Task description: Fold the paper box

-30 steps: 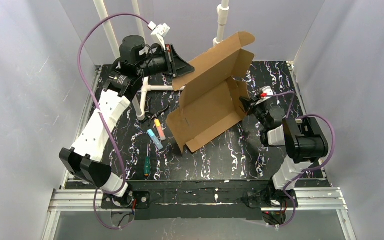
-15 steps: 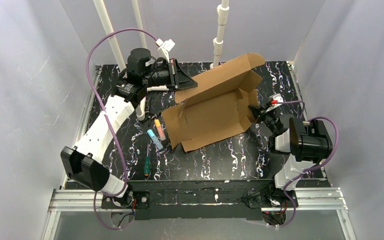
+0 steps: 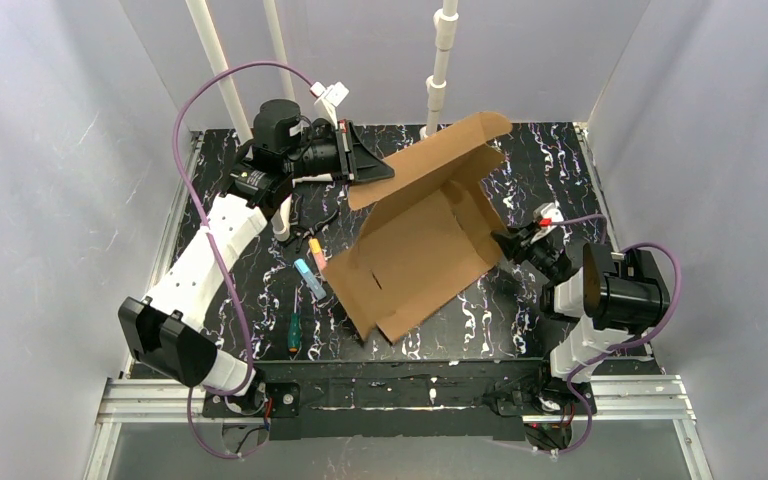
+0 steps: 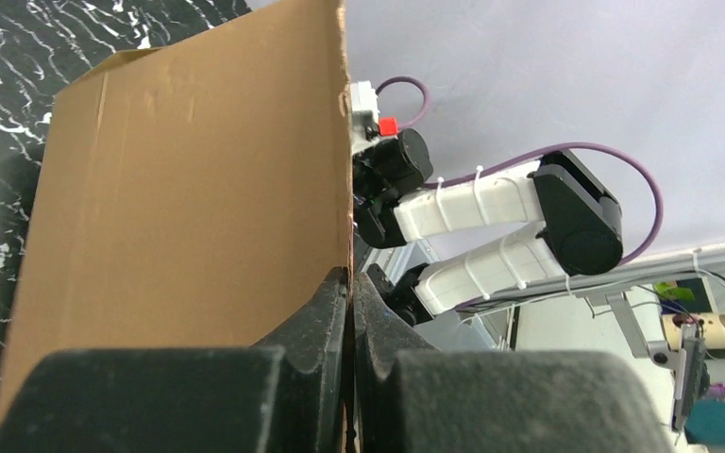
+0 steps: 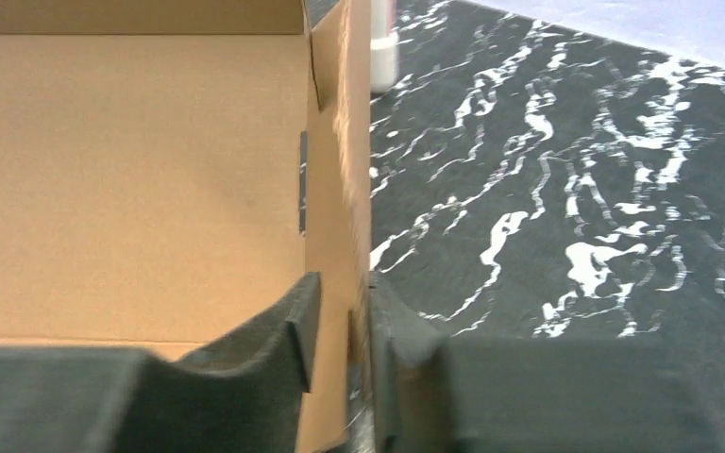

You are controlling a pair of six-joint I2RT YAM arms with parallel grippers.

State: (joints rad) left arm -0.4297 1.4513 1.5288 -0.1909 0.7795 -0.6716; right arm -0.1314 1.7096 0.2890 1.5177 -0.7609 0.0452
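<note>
Paper box (image 3: 415, 250) flap edge is clamped between the closed fingers of the left gripper (image 4: 349, 283), upper left of the overhead frame. The right gripper (image 5: 345, 302) straddles a side wall at centre right, jaws slightly apart; whether they press it I cannot tell. One paper box, tilted over the middle of the black table (image 3: 560, 150), looks light, stiff between creases and easily dented: best held near panel edges. Two grippers, one green-handled screwdriver (image 3: 291, 335) lower left
</note>
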